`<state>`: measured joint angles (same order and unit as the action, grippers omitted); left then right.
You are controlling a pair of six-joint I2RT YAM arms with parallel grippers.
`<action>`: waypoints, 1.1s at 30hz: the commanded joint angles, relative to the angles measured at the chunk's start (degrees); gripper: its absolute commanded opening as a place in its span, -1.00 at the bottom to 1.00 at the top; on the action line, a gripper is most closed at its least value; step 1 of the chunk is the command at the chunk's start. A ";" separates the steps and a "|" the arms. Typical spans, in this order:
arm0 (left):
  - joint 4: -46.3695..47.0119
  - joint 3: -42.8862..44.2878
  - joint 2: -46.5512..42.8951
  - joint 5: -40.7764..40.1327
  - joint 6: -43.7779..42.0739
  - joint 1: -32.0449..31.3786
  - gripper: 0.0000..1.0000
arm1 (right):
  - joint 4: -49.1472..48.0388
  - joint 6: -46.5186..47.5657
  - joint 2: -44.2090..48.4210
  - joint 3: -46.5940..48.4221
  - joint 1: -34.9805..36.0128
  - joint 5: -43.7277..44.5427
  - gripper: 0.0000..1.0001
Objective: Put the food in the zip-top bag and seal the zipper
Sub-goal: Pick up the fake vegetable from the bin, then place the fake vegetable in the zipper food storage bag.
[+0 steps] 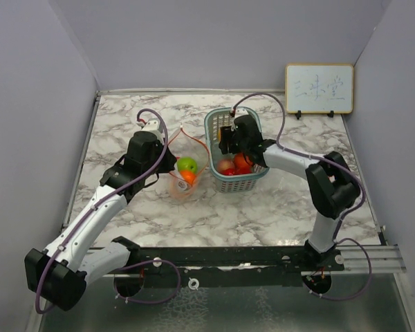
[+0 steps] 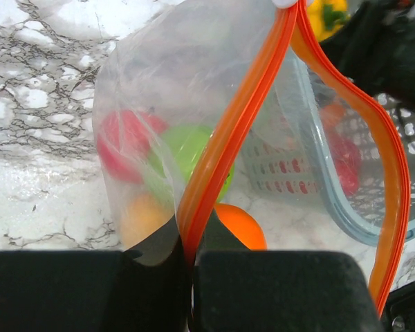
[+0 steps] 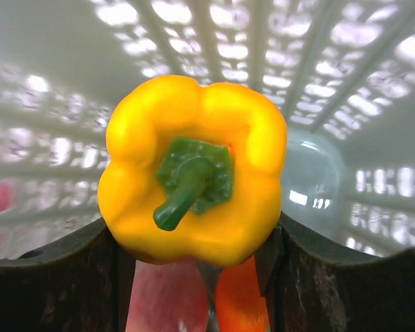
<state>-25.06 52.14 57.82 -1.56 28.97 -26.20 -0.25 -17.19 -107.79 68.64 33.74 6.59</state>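
The clear zip-top bag (image 2: pixel 145 90) stands open on the marble, its orange zipper (image 2: pixel 225 138) running up from my left gripper (image 2: pixel 191 277), which is shut on that strip. Inside the bag lie green (image 2: pixel 187 149), red (image 2: pixel 121 145) and orange (image 2: pixel 238 225) food pieces. From above, the bag (image 1: pixel 187 169) sits just left of the teal basket (image 1: pixel 225 124). My right gripper (image 3: pixel 197 238) is down in the basket, its fingers pressed on both sides of a yellow toy pepper (image 3: pixel 194 166). More red (image 3: pixel 162 297) and orange (image 3: pixel 238 301) food lies below it.
The basket's mesh wall (image 3: pixel 297 69) closes around the right gripper (image 1: pixel 228 142). A small whiteboard (image 1: pixel 319 88) stands at the back right. Grey walls border the marble table on three sides. The left gripper (image 1: pixel 167 162) is beside the bag's left edge.
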 commanded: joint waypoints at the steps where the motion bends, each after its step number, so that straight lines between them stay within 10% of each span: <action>1: 1.80 -0.54 0.37 1.12 -0.07 0.43 -1.00 | -4.12 2.27 12.19 -2.13 -0.25 -3.16 -0.18; 13: 1.91 1.04 1.20 2.14 -0.08 0.39 -1.00 | 0.50 5.00 29.10 -0.22 6.52 -34.78 -0.18; 23: 0.74 2.53 0.87 3.68 0.45 0.40 -1.00 | 6.71 5.80 24.92 1.67 13.45 -30.31 -0.09; 30: -0.21 3.76 -0.04 3.56 0.40 0.43 -1.00 | 13.36 7.45 22.41 3.82 13.55 -22.21 0.38; 33: -0.10 3.32 -0.15 3.67 0.56 0.38 -1.00 | 12.38 7.36 24.12 3.14 13.64 -21.10 0.92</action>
<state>-25.39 54.00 59.02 0.86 29.21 -26.20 11.09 -10.85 -85.54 70.15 47.03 -19.05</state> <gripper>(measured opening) 0.011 0.765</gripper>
